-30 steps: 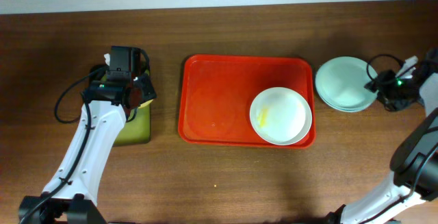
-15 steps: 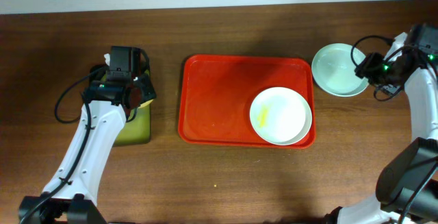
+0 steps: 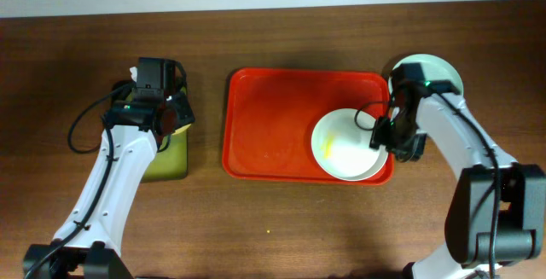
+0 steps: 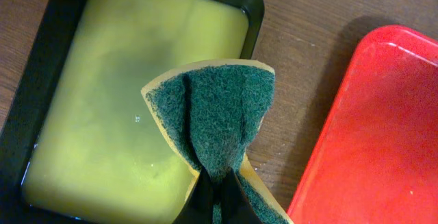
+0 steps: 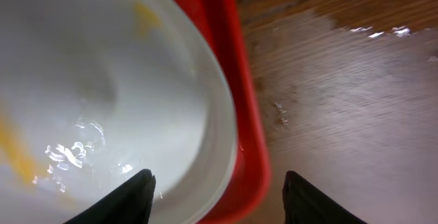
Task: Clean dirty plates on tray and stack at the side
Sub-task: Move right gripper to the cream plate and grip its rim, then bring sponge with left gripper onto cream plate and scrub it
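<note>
Closest in, on the right wrist view, the right gripper (image 5: 219, 200) is seen spread wide with nothing pinched; it's hung right over the rim of the white plate (image 5: 96, 80), with the edge of the red tray (image 5: 243, 121) under the gap too; whether anything is touched can't be told. Yellow smears are visible on that plate, so it's judged not cleaned yet; seen from overhead it's parked at about 4 o'clock inside the tray. Wet patches can be seen on the table (image 5: 356, 101) just beside the tray. Over at 9 o'clock, the left gripper (image 4: 215, 200) is pressed together on a folded green sponge (image 4: 212, 114), held above the soap tray (image 4: 123, 80) full of yellowish liquid; contact with the liquid can't be made out. Furthest back, at 2 o'clock off the red tray, the mint plates (image 3: 435, 66) are stacked on the table, partly hidden by the right arm; the count can't be read. So roughly: most looks done, one plate to be scrubbed and stacked.
</note>
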You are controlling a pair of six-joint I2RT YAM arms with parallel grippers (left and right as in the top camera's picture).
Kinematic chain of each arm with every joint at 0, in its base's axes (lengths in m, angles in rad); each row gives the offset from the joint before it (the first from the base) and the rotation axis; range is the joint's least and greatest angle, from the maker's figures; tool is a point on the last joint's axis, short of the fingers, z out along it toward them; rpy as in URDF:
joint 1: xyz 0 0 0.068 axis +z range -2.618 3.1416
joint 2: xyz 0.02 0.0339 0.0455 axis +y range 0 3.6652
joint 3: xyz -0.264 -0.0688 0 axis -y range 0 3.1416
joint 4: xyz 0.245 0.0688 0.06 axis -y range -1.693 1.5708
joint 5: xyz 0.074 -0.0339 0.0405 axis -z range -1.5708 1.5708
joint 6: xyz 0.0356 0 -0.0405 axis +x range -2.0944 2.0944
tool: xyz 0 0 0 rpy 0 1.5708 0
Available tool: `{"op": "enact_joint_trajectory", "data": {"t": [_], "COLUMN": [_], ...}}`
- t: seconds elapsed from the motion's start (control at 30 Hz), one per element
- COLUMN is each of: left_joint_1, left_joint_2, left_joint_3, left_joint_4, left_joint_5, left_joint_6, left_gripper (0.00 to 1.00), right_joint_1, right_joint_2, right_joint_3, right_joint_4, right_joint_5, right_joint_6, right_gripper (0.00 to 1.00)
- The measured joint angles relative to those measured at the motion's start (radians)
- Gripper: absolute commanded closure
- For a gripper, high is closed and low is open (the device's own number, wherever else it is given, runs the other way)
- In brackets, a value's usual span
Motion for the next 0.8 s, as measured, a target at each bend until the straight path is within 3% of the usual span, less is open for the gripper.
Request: {"op": "enact_joint_trajectory", "data": {"t": [0.27, 0.43, 0.47, 0.5, 0.53, 0.6, 0.7, 0.8], "left_joint_1": [0.000, 0.000, 0.000, 0.000, 0.000, 0.000, 0.000, 0.000], "left_joint_2": [0.000, 0.000, 0.000, 0.000, 0.000, 0.000, 0.000, 0.000], "left_joint_3": [0.000, 0.000, 0.000, 0.000, 0.000, 0.000, 0.000, 0.000], "left_joint_4": [0.000, -0.001, -0.001, -0.001, 0.000, 0.000, 0.003, 0.003], "left_joint_5": [0.000, 0.000, 0.000, 0.000, 0.000, 0.001, 0.010, 0.012], "left_joint_6": [0.000, 0.000, 0.000, 0.000, 0.000, 0.000, 0.000, 0.000], "left_gripper": [1.00, 1.00, 1.00, 1.00, 1.00, 1.00, 1.00, 1.00], "right_joint_1": [0.061, 0.061, 0.061, 0.061, 0.061, 0.072, 0.151, 0.158], "right_joint_2": [0.002, 0.001, 0.000, 0.000, 0.000, 0.001, 0.001, 0.001], "right_joint_3": [-0.103, -0.165, -0.168, -0.170, -0.174, -0.177, -0.177, -0.177], "right_joint_4": [0.120, 0.235, 0.270, 0.304, 0.339, 0.403, 0.424, 0.428], "right_joint_5": [-0.007, 0.008, 0.005, -0.004, -0.024, -0.079, -0.072, -0.026], "right_joint_6": [0.142, 0.178, 0.171, 0.163, 0.143, 0.093, 0.039, 0.076], "right_gripper": [0.47, 0.76, 0.88, 0.91, 0.91, 0.64, 0.62, 0.62]}}
